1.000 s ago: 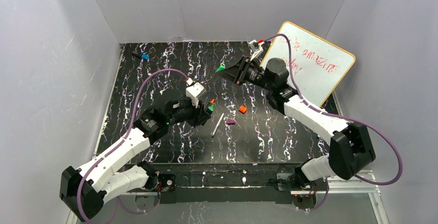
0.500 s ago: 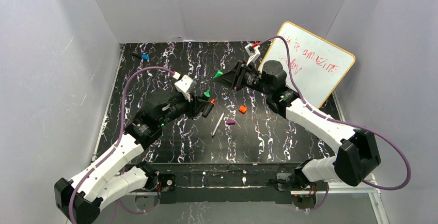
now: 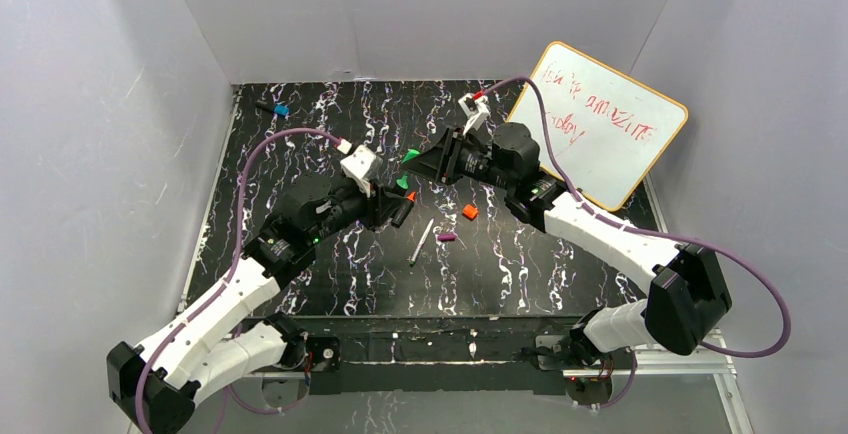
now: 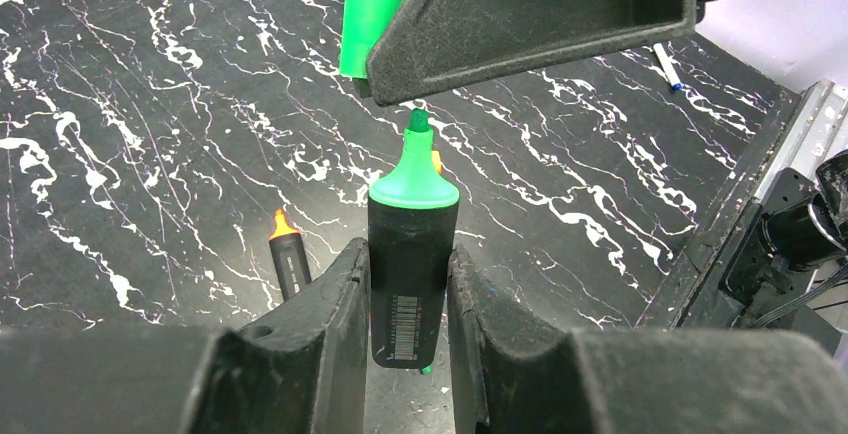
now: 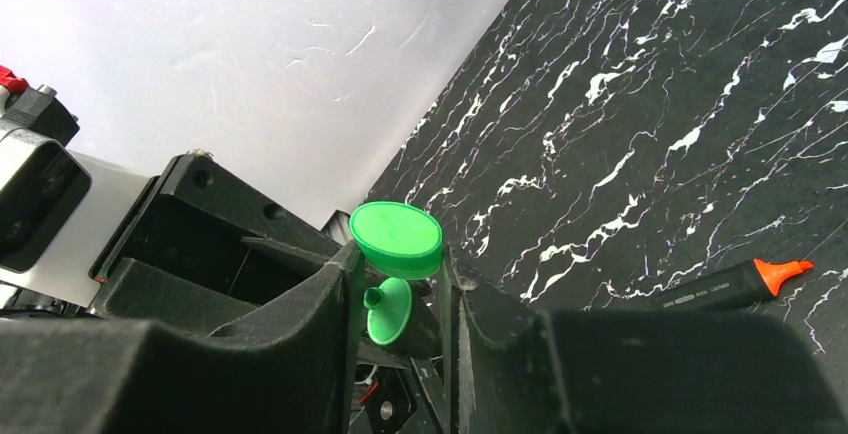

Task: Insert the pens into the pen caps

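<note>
My left gripper (image 4: 408, 254) is shut on the black body of the green-tipped pen (image 4: 412, 244), tip pointing up and away. From the top, this left gripper (image 3: 397, 195) sits mid-table. Just beyond the tip, my right gripper (image 5: 400, 254) is shut on the green pen cap (image 5: 397, 239). The pen's green tip (image 5: 388, 309) shows close under the cap, apart from it and slightly off line. In the top view the right gripper (image 3: 415, 158) faces the left one. On the table lie the orange-tipped pen (image 4: 288, 259), the thin white pen (image 3: 421, 242), the orange cap (image 3: 469, 212) and the purple cap (image 3: 447, 237).
A whiteboard (image 3: 600, 134) with red writing leans at the back right. A small blue object (image 3: 280, 110) lies at the far left of the black marbled table (image 3: 300, 154). White walls close in the sides and the back.
The right gripper has carried the green cap toward the left gripper. The left gripper lifted the green-tipped pen toward it early on and has since barely moved.
</note>
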You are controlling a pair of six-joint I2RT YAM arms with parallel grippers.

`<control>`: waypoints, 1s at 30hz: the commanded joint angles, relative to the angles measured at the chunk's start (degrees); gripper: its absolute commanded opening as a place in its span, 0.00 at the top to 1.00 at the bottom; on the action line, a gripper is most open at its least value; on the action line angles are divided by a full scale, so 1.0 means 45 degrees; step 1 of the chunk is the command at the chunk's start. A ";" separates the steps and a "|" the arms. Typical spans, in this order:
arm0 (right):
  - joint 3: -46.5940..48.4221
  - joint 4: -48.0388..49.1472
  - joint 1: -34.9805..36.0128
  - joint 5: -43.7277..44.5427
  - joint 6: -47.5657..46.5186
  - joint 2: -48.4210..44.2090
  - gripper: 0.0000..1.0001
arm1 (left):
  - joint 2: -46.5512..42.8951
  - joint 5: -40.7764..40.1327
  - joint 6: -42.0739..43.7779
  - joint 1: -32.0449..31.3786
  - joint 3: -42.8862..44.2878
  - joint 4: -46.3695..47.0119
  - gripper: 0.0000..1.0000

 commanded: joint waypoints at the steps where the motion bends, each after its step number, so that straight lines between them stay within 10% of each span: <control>1: 0.0732 0.0236 0.0149 -0.0078 -0.0219 -0.0012 0.99 | 0.0032 0.0030 0.0112 0.0032 0.0137 0.0031 1.00; 30: 0.1241 -0.1712 0.1006 0.0081 -0.1268 -0.0271 0.99 | 0.0068 -0.1875 0.0163 0.0032 0.0377 -0.0163 1.00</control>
